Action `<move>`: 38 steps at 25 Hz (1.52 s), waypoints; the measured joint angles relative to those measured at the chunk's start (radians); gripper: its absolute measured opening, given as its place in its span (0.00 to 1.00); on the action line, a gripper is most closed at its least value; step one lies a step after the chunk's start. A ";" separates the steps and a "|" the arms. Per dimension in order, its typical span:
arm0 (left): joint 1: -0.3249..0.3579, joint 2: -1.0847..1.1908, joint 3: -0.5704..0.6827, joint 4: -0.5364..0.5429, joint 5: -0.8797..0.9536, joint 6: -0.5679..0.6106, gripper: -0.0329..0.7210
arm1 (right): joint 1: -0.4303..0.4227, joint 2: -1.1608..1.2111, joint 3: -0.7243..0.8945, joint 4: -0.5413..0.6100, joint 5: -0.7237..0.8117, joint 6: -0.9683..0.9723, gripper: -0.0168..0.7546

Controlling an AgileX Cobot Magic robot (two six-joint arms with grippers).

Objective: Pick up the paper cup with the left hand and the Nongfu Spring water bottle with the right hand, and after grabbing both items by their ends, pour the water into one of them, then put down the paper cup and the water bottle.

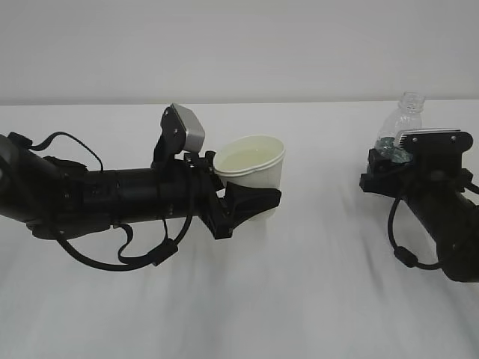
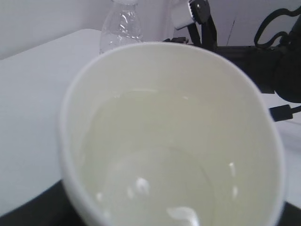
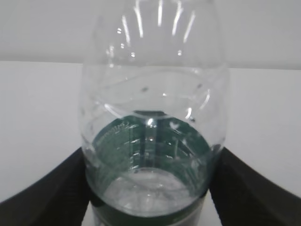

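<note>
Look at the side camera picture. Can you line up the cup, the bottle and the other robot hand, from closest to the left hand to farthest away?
1. The cup: sits right between the jaws of the left hand, near the middle.
2. The bottle and the right hand: both far right, together there, too close to rank.

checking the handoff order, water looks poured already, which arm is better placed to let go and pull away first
Probably the right. The right claw has the bottle upright and apparently down on the table. The left claw grips the paper cup, which holds water and looks slightly raised, so it should be lowered first.
</note>
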 joint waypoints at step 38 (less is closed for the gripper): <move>0.084 0.000 0.002 -0.168 0.026 0.029 0.63 | 0.000 -0.421 0.444 -0.109 -0.001 -0.001 0.75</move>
